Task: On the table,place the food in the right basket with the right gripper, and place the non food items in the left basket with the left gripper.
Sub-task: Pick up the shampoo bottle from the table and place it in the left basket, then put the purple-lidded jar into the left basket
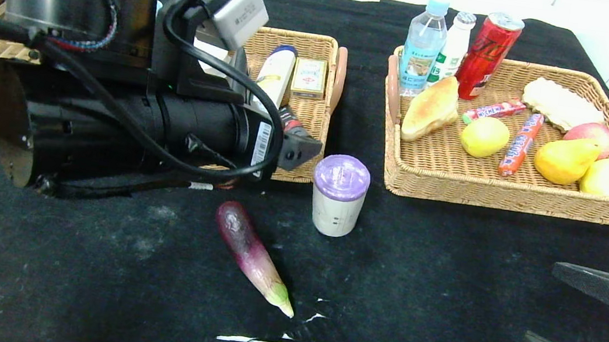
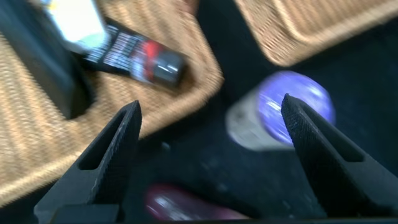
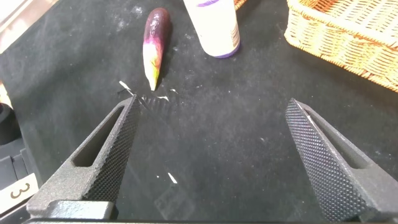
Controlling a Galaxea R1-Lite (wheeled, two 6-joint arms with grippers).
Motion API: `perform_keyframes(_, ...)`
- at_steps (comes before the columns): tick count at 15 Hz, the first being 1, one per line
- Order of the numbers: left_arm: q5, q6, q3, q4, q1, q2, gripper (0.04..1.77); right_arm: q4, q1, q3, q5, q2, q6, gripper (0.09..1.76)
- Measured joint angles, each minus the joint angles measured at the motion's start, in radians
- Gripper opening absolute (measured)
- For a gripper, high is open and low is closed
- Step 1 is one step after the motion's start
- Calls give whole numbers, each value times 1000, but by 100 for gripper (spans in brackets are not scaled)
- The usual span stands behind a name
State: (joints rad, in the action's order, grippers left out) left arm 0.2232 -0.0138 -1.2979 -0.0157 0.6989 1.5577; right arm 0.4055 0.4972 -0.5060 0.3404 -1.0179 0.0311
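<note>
head view puts your left arm low over the left basket (image 1: 309, 136), its bulk hiding most of that tray. the left gripper (image 2: 208, 130) shows in its own wrist view with the jaws spread wide and nothing between them; past the fingers you see the basket's corner, a dark tube with a red band (image 2: 140, 56) lying in it, and the cup's purple lid on the cloth outside the tray.

in the left basket you can also make out a white bottle with blue cap (image 1: 274, 76) and a small box (image 1: 309, 77) beside it.

the beige cup with purple lid (image 1: 338, 195) stands upright on the table (image 1: 442, 283), between the two baskets and just in front of them. the eggplant (image 1: 253, 255) lies near it, pale tip pointing toward you, close to some white marks on the cloth.

your right gripper (image 1: 592, 335) sits at the near right edge of the table, well apart from everything, jaws wide and holding nothing.

the right basket (image 1: 512, 198) holds a croissant (image 1: 431, 108), a yellow round fruit (image 1: 484, 137), a pear (image 1: 566, 160), another yellow fruit (image 1: 608, 177), a reddish apple (image 1: 590, 133), two candy sticks (image 1: 520, 143), a pale flat piece (image 1: 557, 103), two bottles (image 1: 424, 45) and a red can (image 1: 487, 54) leaning at the back.
</note>
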Motion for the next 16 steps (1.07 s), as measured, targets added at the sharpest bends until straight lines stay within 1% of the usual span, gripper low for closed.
perform_keyframes(2,18,0,35,5,64,-13,165,0,1,0,0,0,0,171)
perform_keyframes(5,121,-2,43,0,143,10,167,0,3,0,0,0,1,171)
perform_keyframes(7,139,-4,30,-1,177,38,168,0,3,0,0,0,0,171)
perform_keyframes(10,158,-3,-6,-3,198,89,169,0,3,0,0,1,1,171)
perform_keyframes(12,183,-3,-33,-3,200,121,170,1,3,0,0,2,1,171)
perform_keyframes(16,202,-3,-61,-1,200,172,170,0,3,-1,0,5,1,171)
